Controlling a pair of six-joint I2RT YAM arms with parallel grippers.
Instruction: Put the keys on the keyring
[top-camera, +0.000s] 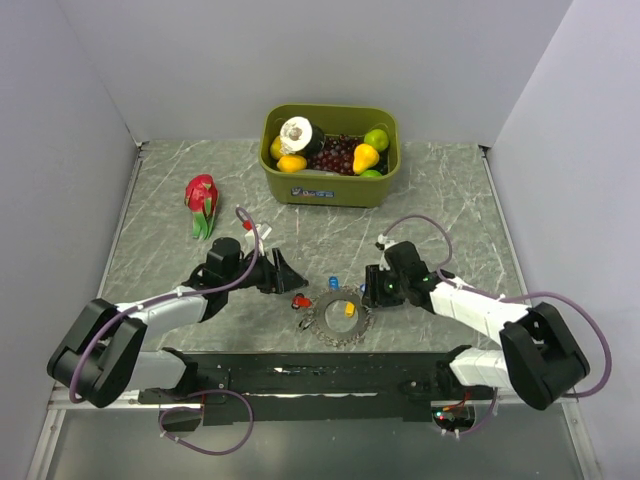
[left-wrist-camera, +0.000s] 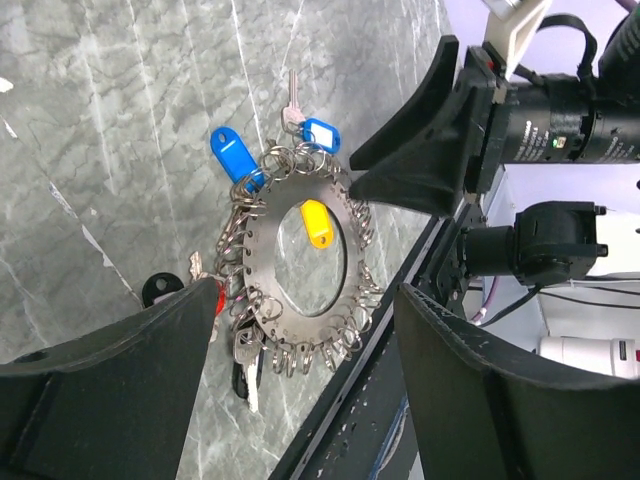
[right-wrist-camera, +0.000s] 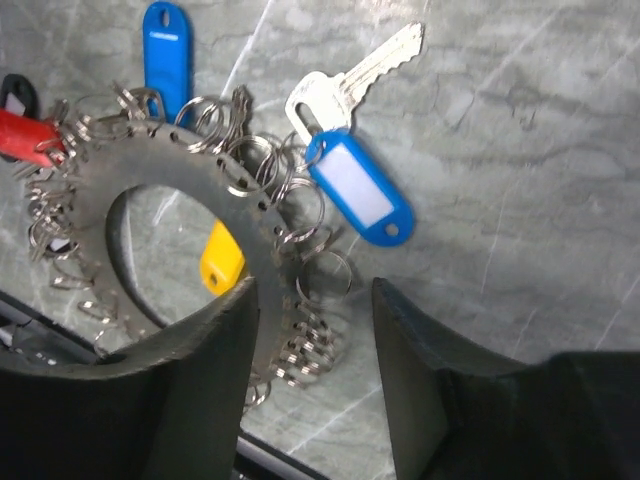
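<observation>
From above, the keyring (top-camera: 340, 318) lies flat on the table (top-camera: 450, 210) near the front edge, between the two claws. The left claw (top-camera: 287, 272) is to its left and a little behind. The right claw (top-camera: 371, 285) is just beside its right rim and is the nearer of the two. Both are parted and hold nothing. A blue tag (top-camera: 333, 283) shows just behind the ring, between the claws. In the left wrist view the left claw (left-wrist-camera: 305, 300) has its jaws wide apart, framing the keyring (left-wrist-camera: 262, 240), which lies straight ahead. A yellow tag (left-wrist-camera: 316, 222) sits in its hole and a red tag (left-wrist-camera: 212, 296) is at one fingertip. In the right wrist view the right claw (right-wrist-camera: 312, 295) hangs open over the keyring (right-wrist-camera: 150, 170) at its rim. A silver key (right-wrist-camera: 352, 72) on a blue tag (right-wrist-camera: 360, 190) lies ahead and slightly right, blade pointing away up-right, head toward the ring. Whether its loop is on the ring I cannot tell. I judge the right arm better placed for it.
</observation>
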